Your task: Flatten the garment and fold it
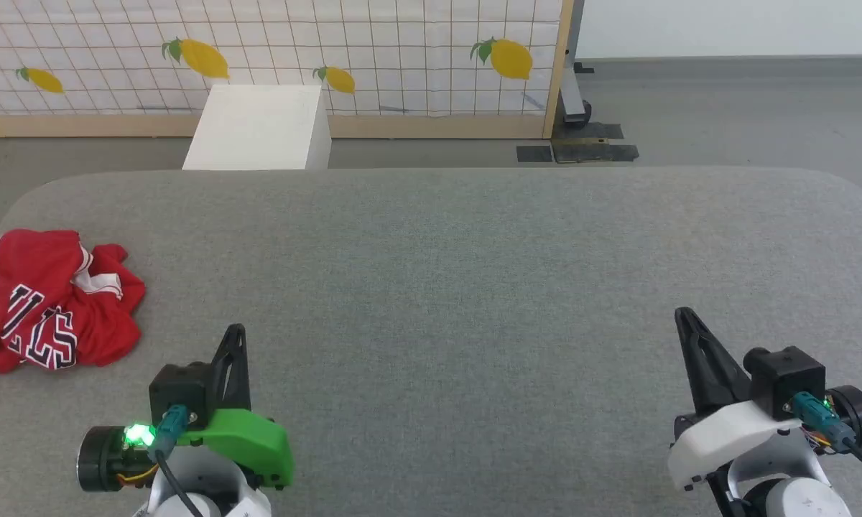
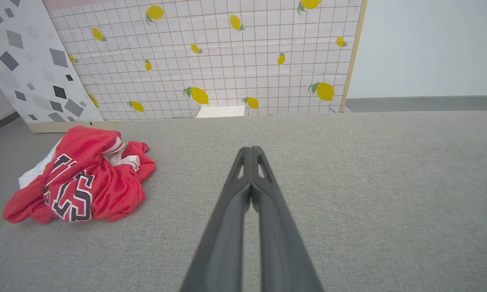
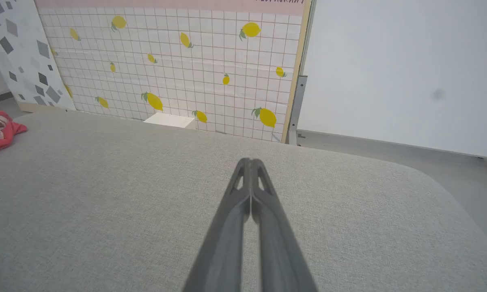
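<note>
The crumpled shirt has its lettering half buried in folds. The left end effector and right end effector are pinched together, empty, over the surface.

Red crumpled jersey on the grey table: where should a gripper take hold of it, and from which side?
The red jersey-style garment lies bunched at the grey fabric table's left edge. Probably pinch the loose red fold on its right side, nearest the left gripper, coming in low from the table's middle, to drag it inward.
</note>
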You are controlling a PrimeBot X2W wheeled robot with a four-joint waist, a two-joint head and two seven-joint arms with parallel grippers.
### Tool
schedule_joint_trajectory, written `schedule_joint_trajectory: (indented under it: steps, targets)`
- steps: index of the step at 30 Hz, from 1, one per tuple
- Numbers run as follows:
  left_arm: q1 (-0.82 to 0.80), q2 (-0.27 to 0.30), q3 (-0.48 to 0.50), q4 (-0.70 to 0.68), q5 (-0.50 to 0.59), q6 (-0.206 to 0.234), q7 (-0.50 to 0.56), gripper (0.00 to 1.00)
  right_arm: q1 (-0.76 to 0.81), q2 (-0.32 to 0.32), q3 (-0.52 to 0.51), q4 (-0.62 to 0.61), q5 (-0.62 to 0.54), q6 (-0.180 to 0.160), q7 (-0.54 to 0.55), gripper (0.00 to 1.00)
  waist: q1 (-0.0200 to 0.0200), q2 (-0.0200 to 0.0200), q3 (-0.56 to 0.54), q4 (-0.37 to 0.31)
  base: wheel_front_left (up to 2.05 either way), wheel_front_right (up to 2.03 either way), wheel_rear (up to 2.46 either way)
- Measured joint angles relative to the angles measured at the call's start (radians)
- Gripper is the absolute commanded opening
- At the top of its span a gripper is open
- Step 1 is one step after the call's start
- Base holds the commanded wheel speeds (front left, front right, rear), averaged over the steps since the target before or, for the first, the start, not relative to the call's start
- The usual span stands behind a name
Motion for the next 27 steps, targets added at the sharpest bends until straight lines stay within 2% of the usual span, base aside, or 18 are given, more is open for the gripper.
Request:
schedule_joint_trajectory:
  steps: [27]
  targets:
    - [0.0, 0.0, 0.0, 0.0, 0.0, 0.0, 0.0, 0.0, 0.0, 0.0, 0.0, 0.0, 0.0, 0.0, 0.0, 0.0, 0.0, 0.0, 0.0, 0.0, 0.0, 0.0, 0.0]
